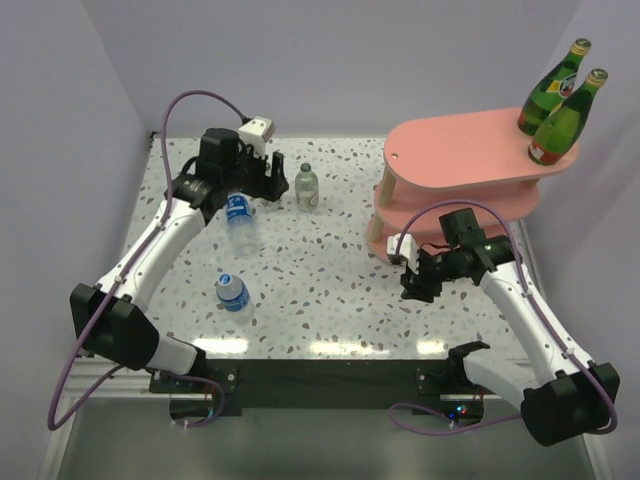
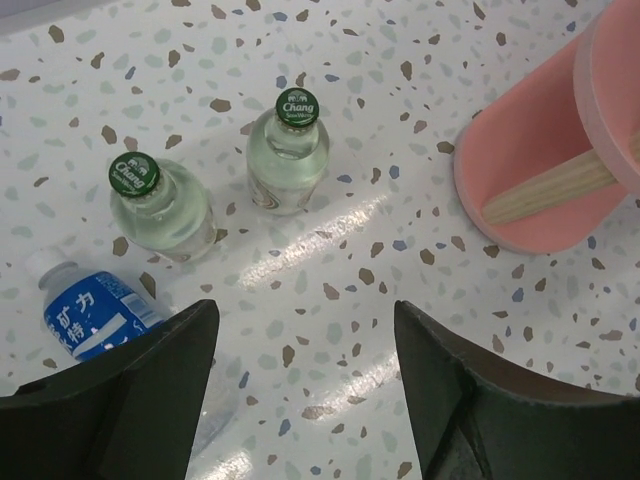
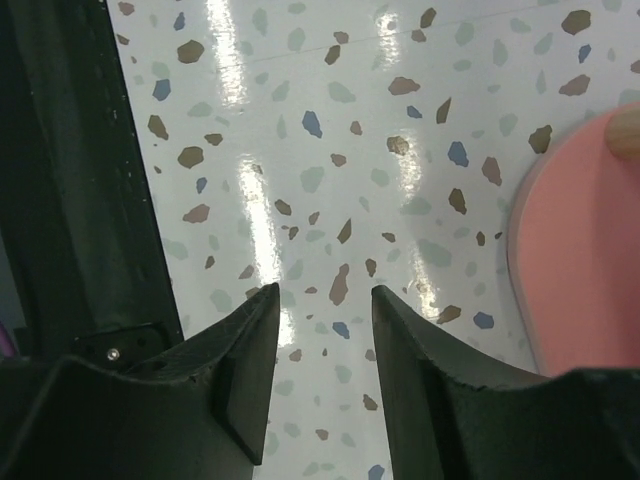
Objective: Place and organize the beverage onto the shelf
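Pink shelf (image 1: 450, 150) ahead of the right pincer (image 3: 325, 300), two dark green bottles (image 1: 553, 85) (image 1: 566, 122) upright on its top board. Both pincers apart, empty. Ahead of the left pincer (image 2: 305, 330), two green-capped bottles (image 2: 288, 150) (image 2: 160, 205) standing on the tabletop (image 2: 350, 260), only one visible from above; blue-labelled bottle (image 2: 95, 310) beside its left finger.

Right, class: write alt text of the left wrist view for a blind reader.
Two green-capped clear bottles stand on a speckled table, a blue-labelled bottle beside them, a pink shelf right, the open left gripper below.
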Available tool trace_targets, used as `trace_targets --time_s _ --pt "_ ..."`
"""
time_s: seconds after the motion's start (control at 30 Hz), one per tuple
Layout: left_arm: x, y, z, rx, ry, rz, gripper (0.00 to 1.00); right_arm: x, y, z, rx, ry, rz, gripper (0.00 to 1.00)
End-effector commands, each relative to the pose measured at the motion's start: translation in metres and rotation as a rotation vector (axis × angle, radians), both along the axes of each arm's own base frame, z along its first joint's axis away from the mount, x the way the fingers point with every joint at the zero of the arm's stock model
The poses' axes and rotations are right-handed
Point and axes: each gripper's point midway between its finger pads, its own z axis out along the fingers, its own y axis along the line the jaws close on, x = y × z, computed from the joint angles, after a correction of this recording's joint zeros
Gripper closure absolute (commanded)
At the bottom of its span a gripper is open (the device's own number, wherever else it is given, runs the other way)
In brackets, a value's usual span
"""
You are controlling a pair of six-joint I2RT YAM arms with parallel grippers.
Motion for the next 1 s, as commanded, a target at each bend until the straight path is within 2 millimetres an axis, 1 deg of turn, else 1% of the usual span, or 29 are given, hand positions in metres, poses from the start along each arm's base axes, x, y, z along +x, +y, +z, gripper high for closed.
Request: trace_targets --time_s 0.0,0.07,0.1,0.13,0.17,0.2,0.23,0.27,0.33,0.37,0.43,0.47,0.5,0.57,0.63,0.67,0.77,0.97 --pt "0.015 0.000 0.020 0.069 -0.076 -0.008 0.24 0.018 0.002 -0.001 -0.002 -0.039 -0.059 0.54" --pt "0.018 -0.003 0.017 0.097 -0.075 -0.024 0.23 0.019 0.003 -0.003 0.005 -0.029 -0.077 0.50" --pt "0.022 -0.009 0.017 0.108 -0.073 -0.034 0.22 0.019 0.003 -0.004 0.006 -0.026 -0.084 0.48" --pt "0.024 -0.011 0.015 0.123 -0.073 -0.043 0.22 0.020 0.004 -0.004 0.014 -0.033 -0.089 0.48" --pt "0.028 -0.014 0.009 0.140 -0.059 -0.044 0.21 0.020 0.004 -0.004 0.017 -0.029 -0.103 0.48" --pt "0.030 -0.018 0.012 0.144 -0.064 -0.044 0.21 0.019 0.004 -0.005 0.020 -0.028 -0.106 0.47" --pt "0.032 -0.020 0.010 0.154 -0.056 -0.042 0.21 0.020 0.004 -0.005 0.023 -0.028 -0.110 0.46" --pt "0.040 -0.021 0.007 0.169 -0.052 -0.028 0.21 0.020 0.004 -0.005 0.025 -0.029 -0.117 0.46" --pt "0.044 -0.024 0.001 0.213 -0.048 -0.041 0.21 0.019 0.003 -0.006 0.022 -0.026 -0.121 0.45" --pt "0.050 -0.024 -0.005 0.233 -0.038 -0.027 0.21 0.018 0.003 -0.006 0.024 -0.026 -0.122 0.45" --pt "0.052 -0.030 -0.010 0.254 -0.031 -0.030 0.21 0.017 0.003 -0.008 0.020 -0.020 -0.124 0.44" --pt "0.059 -0.032 -0.014 0.269 -0.029 -0.020 0.21 0.017 0.003 -0.008 0.019 -0.022 -0.125 0.44" --pt "0.060 -0.037 -0.016 0.270 -0.027 -0.028 0.21 0.018 0.003 -0.009 0.018 -0.016 -0.126 0.44" --pt "0.072 -0.037 -0.023 0.296 -0.020 0.000 0.21 0.018 0.003 -0.010 0.019 -0.014 -0.129 0.44" --pt "0.077 -0.042 -0.029 0.304 -0.010 0.004 0.21 0.018 0.003 -0.011 0.017 -0.008 -0.131 0.44" --pt "0.083 -0.045 -0.032 0.312 -0.008 0.011 0.21 0.019 0.003 -0.011 0.016 -0.007 -0.133 0.43" --pt "0.095 -0.051 -0.039 0.320 0.003 0.020 0.22 0.019 0.002 -0.011 0.015 -0.008 -0.136 0.43" --pt "0.114 -0.056 -0.060 0.352 0.033 0.045 0.24 0.017 0.001 -0.016 0.005 -0.001 -0.139 0.43"
